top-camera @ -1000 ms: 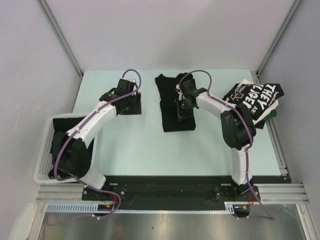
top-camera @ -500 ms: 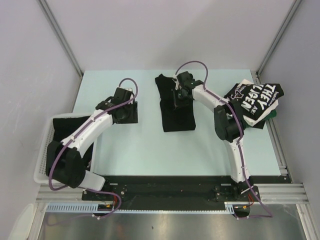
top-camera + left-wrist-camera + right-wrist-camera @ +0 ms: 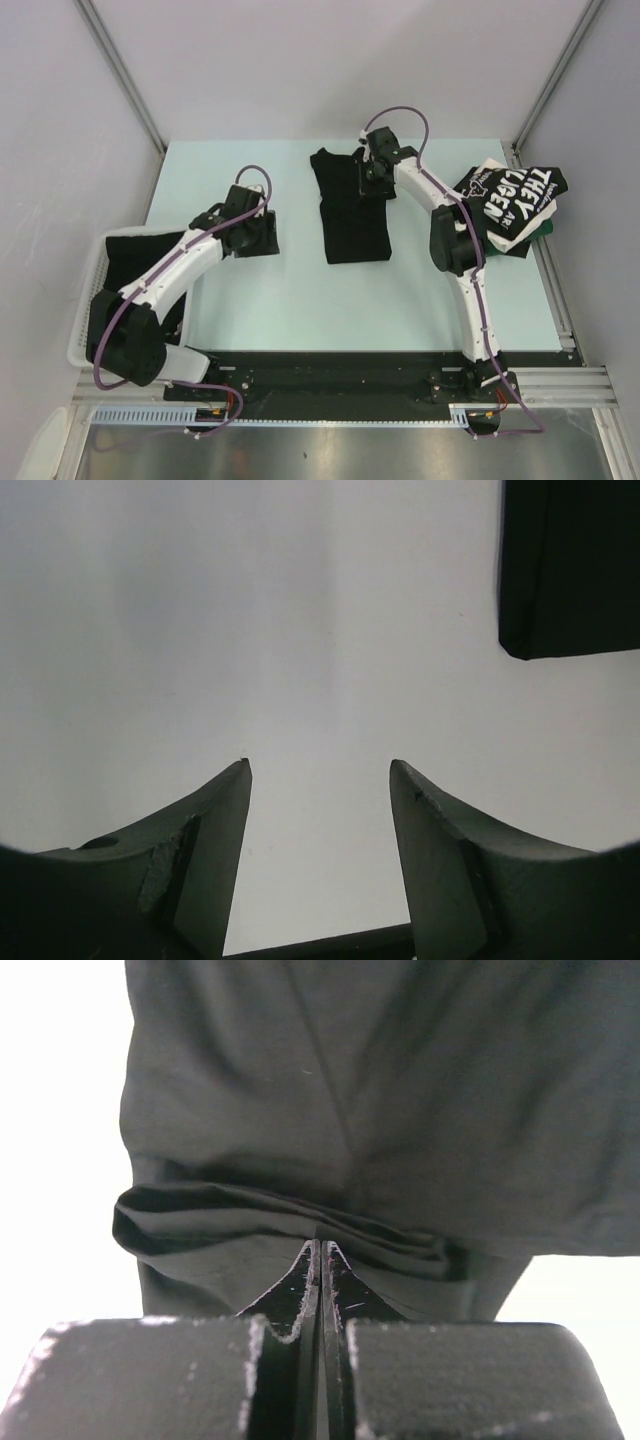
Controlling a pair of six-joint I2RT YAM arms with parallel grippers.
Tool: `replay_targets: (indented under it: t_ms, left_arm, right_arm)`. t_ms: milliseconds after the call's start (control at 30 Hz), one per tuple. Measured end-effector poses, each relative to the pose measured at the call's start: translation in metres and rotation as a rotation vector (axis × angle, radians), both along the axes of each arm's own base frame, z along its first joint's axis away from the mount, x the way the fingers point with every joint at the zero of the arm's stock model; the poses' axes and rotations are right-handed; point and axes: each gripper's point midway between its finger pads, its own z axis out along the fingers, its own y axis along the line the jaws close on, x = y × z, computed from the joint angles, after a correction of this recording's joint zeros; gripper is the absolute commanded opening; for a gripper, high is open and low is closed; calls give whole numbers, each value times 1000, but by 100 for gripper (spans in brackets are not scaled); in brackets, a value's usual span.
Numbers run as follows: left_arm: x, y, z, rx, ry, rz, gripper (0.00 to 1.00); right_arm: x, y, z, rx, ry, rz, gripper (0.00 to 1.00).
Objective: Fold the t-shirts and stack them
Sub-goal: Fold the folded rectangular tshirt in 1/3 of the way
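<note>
A black t-shirt [image 3: 350,215] lies folded into a long strip at the middle of the table. My right gripper [image 3: 370,172] is shut over its far right part. In the right wrist view the closed tips [image 3: 318,1245] press against a bunched fold of the shirt [image 3: 300,1110], and no cloth shows between them. My left gripper [image 3: 257,232] hangs open over bare table to the left of the shirt. Its fingers [image 3: 225,820] hold nothing, and a shirt corner [image 3: 570,570] shows at the upper right of the left wrist view. More t-shirts [image 3: 510,200], the top one with white block lettering, are piled at the right edge.
A white mesh basket [image 3: 88,310] stands at the near left with black cloth [image 3: 130,250] in it, beside the left arm. The table's walls close in at the back and on both sides.
My shut right gripper has slid from the shirt's middle toward its far end. The left gripper has drawn back a little, toward the near side, still open.
</note>
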Motion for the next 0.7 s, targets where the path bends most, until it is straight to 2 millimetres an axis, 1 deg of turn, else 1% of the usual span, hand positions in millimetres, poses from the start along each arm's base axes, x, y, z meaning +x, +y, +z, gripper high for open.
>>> replay_targets:
  t_ms: [33,100,133,233,300,367,433,500,567,633,700]
  left_arm:
    - [-1,-3,-3,-20,5,-2,66]
    - [-3,-12,-9,-70,16,-7,68]
    - [-4,-17,-11,-95,21,-12,68]
    - [-3,-32,-17,-170,30,-22,70]
    - [1,-42,-20,-219,36,-33,70]
    - [5,-52,-23,-260,41,-40,70]
    - [8,-59,-26,-288,49,-48,70]
    - [10,-65,-29,-310,61,-59,70]
    - [11,-70,-32,-325,74,-72,70]
    - [11,-75,-31,-339,81,-86,70]
    - [13,-80,-28,-352,77,-100,70]
  right_arm:
    - [1,-4,1,-3,-1,-7,0]
    - [-4,-11,2,-16,9,-20,6]
    - [-9,-15,2,-23,17,-25,9]
    - [-36,-33,7,-44,63,-45,11]
    - [-58,-44,15,-46,84,-63,12]
    - [-77,-56,27,-42,90,-80,19]
    - [-92,-67,37,-36,91,-104,29]
    - [-106,-77,43,-30,97,-126,34]
    - [-114,-85,41,-31,110,-148,40]
    - [-120,-88,34,-33,127,-158,43]
    - [-127,-89,24,-34,155,-165,45]
